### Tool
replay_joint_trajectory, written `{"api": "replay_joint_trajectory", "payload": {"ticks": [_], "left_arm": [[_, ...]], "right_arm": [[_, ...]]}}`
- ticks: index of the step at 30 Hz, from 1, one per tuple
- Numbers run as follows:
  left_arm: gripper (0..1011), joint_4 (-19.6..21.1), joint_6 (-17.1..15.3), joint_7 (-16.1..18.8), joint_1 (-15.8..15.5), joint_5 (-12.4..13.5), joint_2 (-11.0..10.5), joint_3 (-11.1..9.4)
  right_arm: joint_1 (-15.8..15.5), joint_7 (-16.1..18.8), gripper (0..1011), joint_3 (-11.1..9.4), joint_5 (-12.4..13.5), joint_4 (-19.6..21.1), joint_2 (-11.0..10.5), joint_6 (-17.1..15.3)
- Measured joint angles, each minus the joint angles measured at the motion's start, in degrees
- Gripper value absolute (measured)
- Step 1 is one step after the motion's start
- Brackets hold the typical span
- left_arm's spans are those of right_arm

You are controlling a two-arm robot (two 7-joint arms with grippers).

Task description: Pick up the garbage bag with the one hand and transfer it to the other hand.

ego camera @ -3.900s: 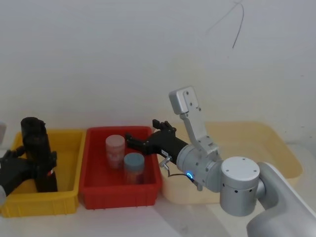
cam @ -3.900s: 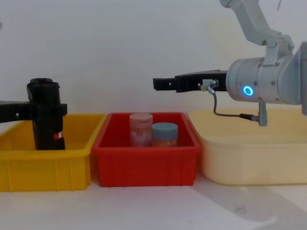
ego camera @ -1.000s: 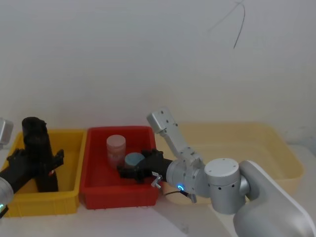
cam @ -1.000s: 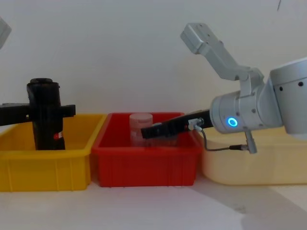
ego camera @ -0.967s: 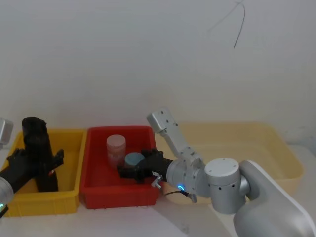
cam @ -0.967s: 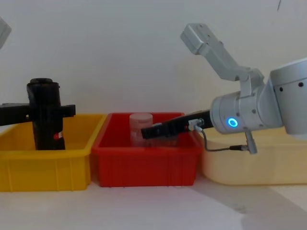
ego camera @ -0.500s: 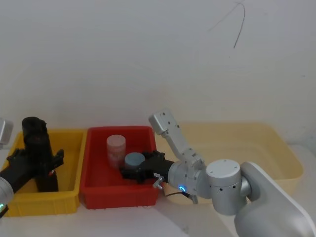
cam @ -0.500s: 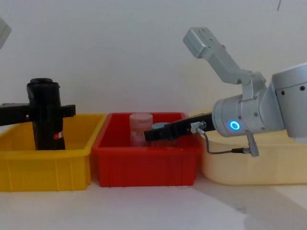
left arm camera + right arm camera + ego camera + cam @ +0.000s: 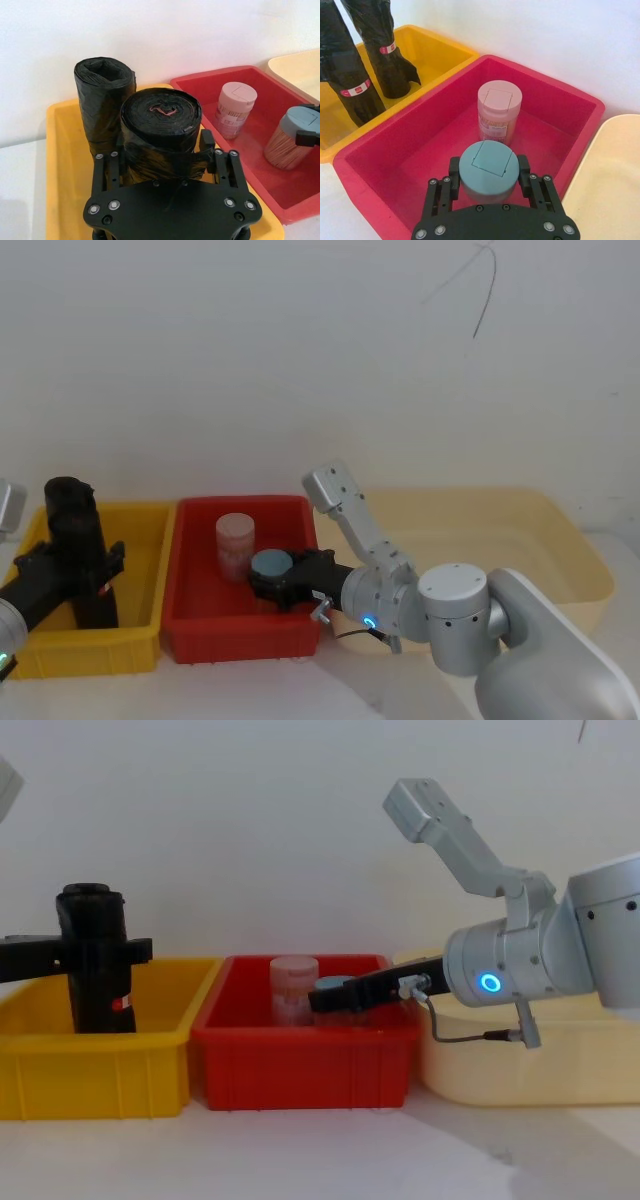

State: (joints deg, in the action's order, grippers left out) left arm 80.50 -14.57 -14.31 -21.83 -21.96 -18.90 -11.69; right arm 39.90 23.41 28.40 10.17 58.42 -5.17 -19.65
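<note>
Shows left gripper (image 9: pixel 100 952) closing mid-height on garbage bag (image 9: pixel 92 915) in yellow bin (image 9: pixel 100 1075), seemingly for lifting; right gripper (image 9: pixel 487 170) clamped on blue-lidded jar (image 9: pixel 489 162) by red bin's (image 9: pixel 540 95) right wall.

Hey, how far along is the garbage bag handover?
Done: the left gripper is around the garbage bag. In hand: closing the gripper on it; the bag stands in the yellow bin. Left: raising it and passing it to the right gripper, now at the blue-lidded jar in the red bin.
</note>
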Motion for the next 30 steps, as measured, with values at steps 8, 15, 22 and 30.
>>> {"api": "replay_joint_trajectory", "payload": {"ticks": [8,15,22,30], "left_arm": [[607,0.0,0.0,0.0,0.0,0.0,0.0,0.0],[544,0.0,0.0,0.0,0.0,0.0,0.0,0.0],[523,0.0,0.0,0.0,0.0,0.0,0.0,0.0],[523,0.0,0.0,0.0,0.0,0.0,0.0,0.0]], "right_arm": [[0.0,0.0,664,0.0,0.0,0.0,0.0,0.1],[0.0,0.0,664,0.0,0.0,-0.1,0.0,0.1],[0.0,0.0,663,0.0,0.0,-0.1,0.0,0.1],[0.0,0.0,663,0.0,0.0,-0.1,0.0,0.1]]}}
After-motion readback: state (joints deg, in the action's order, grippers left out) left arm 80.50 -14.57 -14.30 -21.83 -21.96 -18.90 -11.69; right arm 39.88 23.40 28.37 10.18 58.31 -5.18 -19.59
